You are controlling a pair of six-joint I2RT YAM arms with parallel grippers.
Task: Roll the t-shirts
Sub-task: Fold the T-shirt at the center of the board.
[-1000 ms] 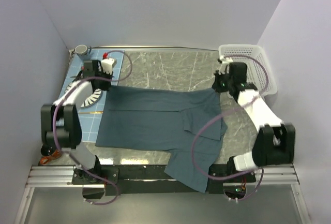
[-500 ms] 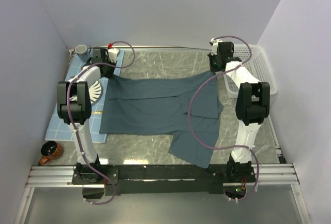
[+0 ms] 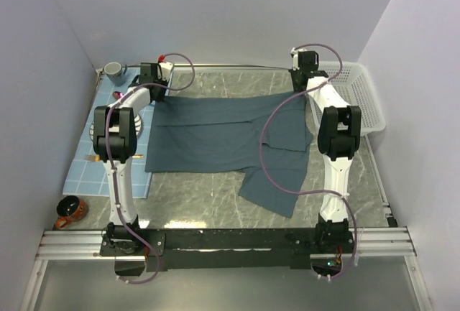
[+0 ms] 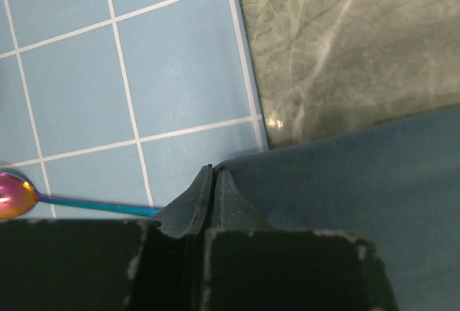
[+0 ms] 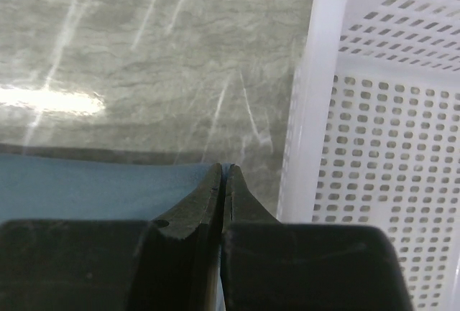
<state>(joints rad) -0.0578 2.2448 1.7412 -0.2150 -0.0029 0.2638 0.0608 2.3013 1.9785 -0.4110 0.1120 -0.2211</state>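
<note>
The dark slate-blue t-shirt (image 3: 223, 135) lies spread flat across the middle of the marble table, with one part trailing toward the near side. My left gripper (image 3: 159, 95) is shut on its far left corner at the placemat's edge. In the left wrist view the gripper (image 4: 214, 171) pinches the t-shirt (image 4: 359, 174). My right gripper (image 3: 302, 90) is shut on the far right corner beside the basket. In the right wrist view the gripper (image 5: 224, 169) pinches the t-shirt (image 5: 86, 185). Both arms reach far out.
A light blue checked placemat (image 3: 83, 167) lies at the left with a striped plate (image 3: 141, 123), partly hidden by my left arm, and a rainbow spoon (image 4: 14, 196). A grey cup (image 3: 113, 72) stands far left, a brown mug (image 3: 70, 211) near left, a white basket (image 3: 352, 103) at the right.
Both grippers have moved toward the far edge, pulling the t-shirt with them. The cloth is flatter and its trailing part no longer hangs over the near edge.
</note>
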